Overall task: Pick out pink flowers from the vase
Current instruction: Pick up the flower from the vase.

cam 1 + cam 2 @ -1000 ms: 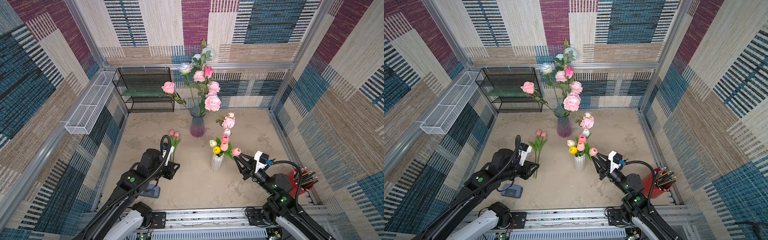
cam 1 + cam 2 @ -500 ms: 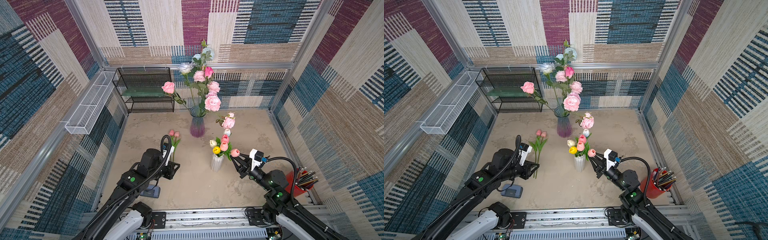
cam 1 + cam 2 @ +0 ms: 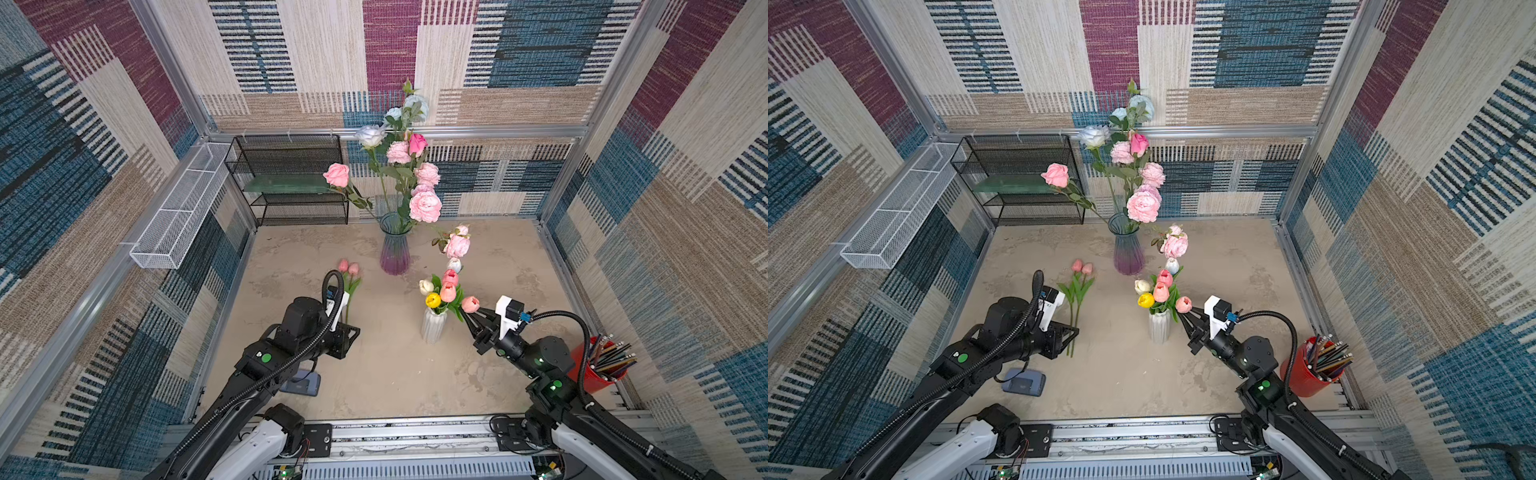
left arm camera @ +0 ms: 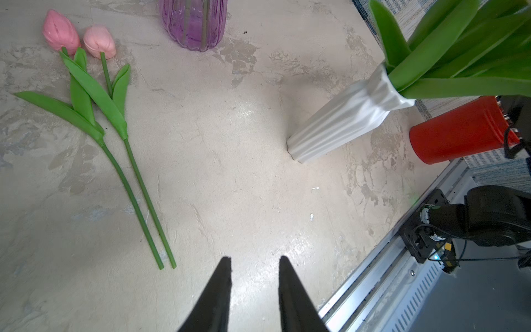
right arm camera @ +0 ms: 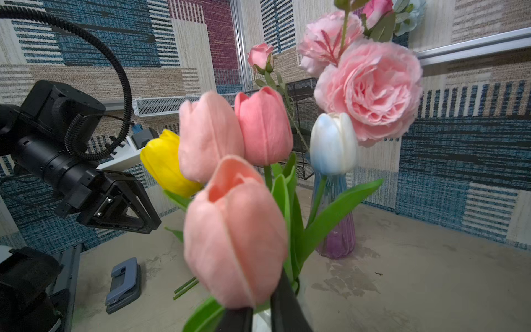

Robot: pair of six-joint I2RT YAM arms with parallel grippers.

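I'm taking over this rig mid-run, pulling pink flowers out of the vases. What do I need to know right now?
Left end effector: open, empty, above the table beside two pink tulips already laid down.
Right end effector: jaws nearly together just under a pink tulip in the white vase; grip on its stem not visible.
Left to do: that tulip, two more pink tulips there, and the pink roses in the purple vase.

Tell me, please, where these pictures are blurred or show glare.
Right wrist view: the nearest pink tulip is soft, out of focus, while the walls behind are sharper. Left wrist view: glare patches shine on the table. Both top views: sharp, evenly lit.
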